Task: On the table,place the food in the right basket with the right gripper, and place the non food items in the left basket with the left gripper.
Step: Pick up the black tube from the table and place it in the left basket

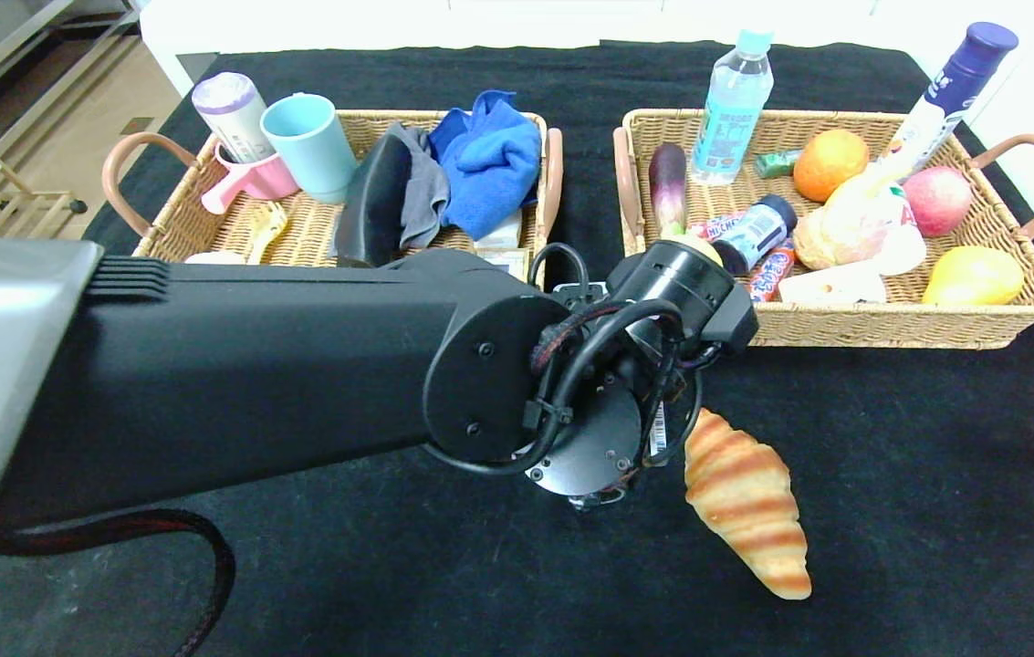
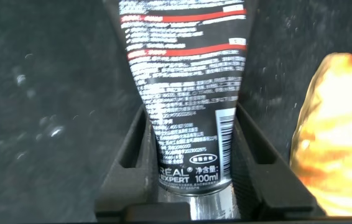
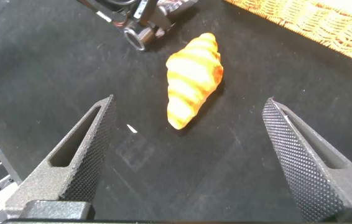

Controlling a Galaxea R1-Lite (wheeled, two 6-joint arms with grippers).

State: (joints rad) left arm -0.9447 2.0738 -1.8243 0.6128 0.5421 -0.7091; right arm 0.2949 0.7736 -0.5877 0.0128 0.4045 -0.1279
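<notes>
My left gripper [image 2: 191, 107] is shut on the black squeeze tube [image 2: 185, 93] with white print, which lies between its fingers low over the black table [image 1: 936, 456]. In the head view the left wrist [image 1: 590, 438] hides those fingers. The striped golden croissant [image 1: 745, 502] lies on the cloth just right of that wrist, close beside the tube [image 2: 334, 130]. My right gripper [image 3: 188, 102] hangs open above the table with nothing between its fingers, and the croissant [image 3: 193, 78] lies ahead of them. The tube's cap end [image 3: 140, 37] shows beyond it.
The left basket [image 1: 206, 242] at the back holds cups, blue and grey cloths and a black case. The right basket [image 1: 891, 328] holds bottles, an orange, an apple, an eggplant, snack bars and a yellow fruit. My left arm spans the front left of the table.
</notes>
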